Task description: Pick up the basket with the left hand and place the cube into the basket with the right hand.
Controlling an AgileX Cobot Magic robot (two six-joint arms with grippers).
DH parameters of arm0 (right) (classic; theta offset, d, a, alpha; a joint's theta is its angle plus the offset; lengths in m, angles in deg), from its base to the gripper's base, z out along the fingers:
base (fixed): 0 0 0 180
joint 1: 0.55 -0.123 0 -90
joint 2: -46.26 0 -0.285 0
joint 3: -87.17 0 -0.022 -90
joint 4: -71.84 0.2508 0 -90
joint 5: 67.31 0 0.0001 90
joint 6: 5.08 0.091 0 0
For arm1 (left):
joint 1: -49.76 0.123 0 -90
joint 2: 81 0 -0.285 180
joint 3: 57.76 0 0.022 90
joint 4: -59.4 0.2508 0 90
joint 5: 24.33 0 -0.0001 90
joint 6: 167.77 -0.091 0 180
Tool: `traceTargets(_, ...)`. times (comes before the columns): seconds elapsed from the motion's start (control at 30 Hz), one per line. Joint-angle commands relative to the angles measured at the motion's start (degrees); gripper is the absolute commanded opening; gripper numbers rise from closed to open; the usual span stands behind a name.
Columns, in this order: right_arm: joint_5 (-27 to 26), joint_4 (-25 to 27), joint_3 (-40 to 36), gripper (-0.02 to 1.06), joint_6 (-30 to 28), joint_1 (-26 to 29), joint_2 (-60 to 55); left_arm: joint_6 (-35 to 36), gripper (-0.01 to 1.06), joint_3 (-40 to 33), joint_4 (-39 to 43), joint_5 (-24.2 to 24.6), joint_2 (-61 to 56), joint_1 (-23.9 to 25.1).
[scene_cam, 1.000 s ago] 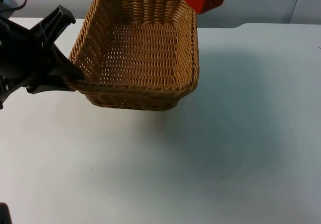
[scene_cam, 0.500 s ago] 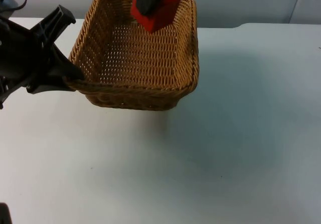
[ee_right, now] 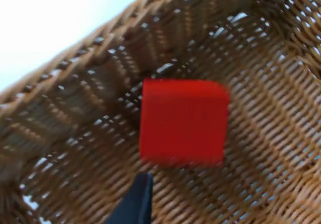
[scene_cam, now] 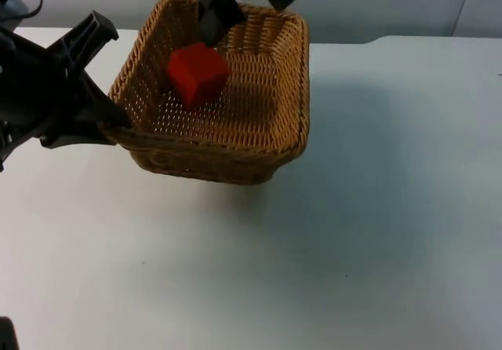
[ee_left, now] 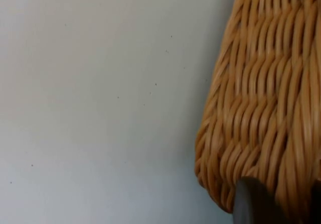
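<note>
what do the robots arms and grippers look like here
Both are matt black. The left gripper ends a bulky, angular black arm with flat, wedge-shaped fingers. The right gripper is a dark block with two blunt black fingers pointing down. In the wrist views each fingertip is plain, smooth and rounded, with no markings.

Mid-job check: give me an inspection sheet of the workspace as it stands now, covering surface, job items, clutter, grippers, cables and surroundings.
Surface: white table top, a few tiny dark specks.
Basket: wicker basket, held at its left rim, tilted, its shadow on the table beneath.
Cube: red cube inside the basket, free of the jaws; the right wrist view shows it over the woven floor.
Clutter: nothing seen.
Left gripper: shut on the basket rim.
Right gripper: above the basket's far side, jaws open.
Cables: a black cable loops at the left arm.
Surroundings: grey partition wall behind the table.
</note>
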Motion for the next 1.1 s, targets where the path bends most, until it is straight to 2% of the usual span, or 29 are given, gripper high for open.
traceTargets(0.0, 0.8, -1.9, 0.5, 0.99, 1.4, 0.2, 0.2, -0.1, 0.0, 0.2, -1.3, 1.3, -1.1, 0.1)
traceTargets(0.17, 2.0, -3.4, 0.5, 0.99, 4.1, 1.3, 1.7, -0.1, 0.0, 0.2, -1.3, 1.2, -1.1, 0.1)
traceTargets(0.27, 3.7, -10.8, 0.5, 0.95, 12.1, 4.0, 5.4, -0.1, 0.0, 0.2, -1.3, 1.2, -1.1, 0.1)
traceTargets(0.3, 3.7, -10.8, 0.5, 0.95, 12.1, 4.0, 5.4, -0.1, 0.0, 0.2, -1.3, 1.2, -1.1, 0.1)
traceTargets(0.33, 4.7, -12.9, 0.5, 0.9, 14.4, 4.7, 6.8, -0.1, 0.0, 0.2, -1.3, 1.2, -1.1, 0.1)
traceTargets(0.4, 6.7, -15.9, 0.5, 0.73, 16.1, 6.0, 9.4, -0.1, 0.0, 0.2, -1.3, 1.2, -1.1, 0.1)
traceTargets(0.43, 6.7, -15.9, 0.5, 0.73, 16.1, 6.0, 9.4, -0.1, 0.0, 0.2, -1.3, 1.2, -1.1, 0.1)
traceTargets(0.47, 8.6, -16.1, 0.5, 0.56, 16.1, 7.1, 11.1, -0.1, 0.0, 0.2, -1.3, 1.2, -1.1, 0.1)
traceTargets(0.5, 9.5, -16.1, 0.5, 0.45, 16.1, 7.6, 12.1, -0.1, 0.0, 0.2, -1.3, 1.2, -1.1, 0.1)
traceTargets(0.6, 12.5, -16.0, 0.5, 0.05, 16.2, 9.9, 14.8, -0.1, 0.0, 0.2, -1.3, 1.2, -1.1, 0.1)
traceTargets(0.63, 12.5, -16.0, 0.5, 0.05, 16.2, 9.9, 14.8, -0.1, 0.0, 0.2, -1.3, 1.2, -1.1, 0.1)
traceTargets(0.67, 13.4, -16.5, 0.5, 0.0, 16.8, 10.4, 15.6, -0.1, 0.0, 0.2, -1.3, 1.2, -1.1, 0.1)
traceTargets(0.73, 14.9, -19.3, 0.5, 0.0, 18.8, 11.9, 17.2, -0.1, 0.0, 0.2, -1.3, 1.2, -1.1, 0.1)
traceTargets(0.83, 15.5, -20.1, 0.5, 0.0, 20.3, 13.7, 19.2, -0.1, 0.0, 0.2, -1.3, 1.2, -1.1, 0.1)
traceTargets(0.9, 14.0, -19.8, 0.5, 0.0, 20.3, 17.0, 21.6, -0.1, 0.0, 0.2, -1.3, 1.2, -1.1, 0.1)
traceTargets(1.07, 11.8, -17.4, 0.5, 0.0, 20.6, 20.9, 23.6, -0.1, 0.0, 0.2, -1.3, 1.2, -1.1, 0.1)
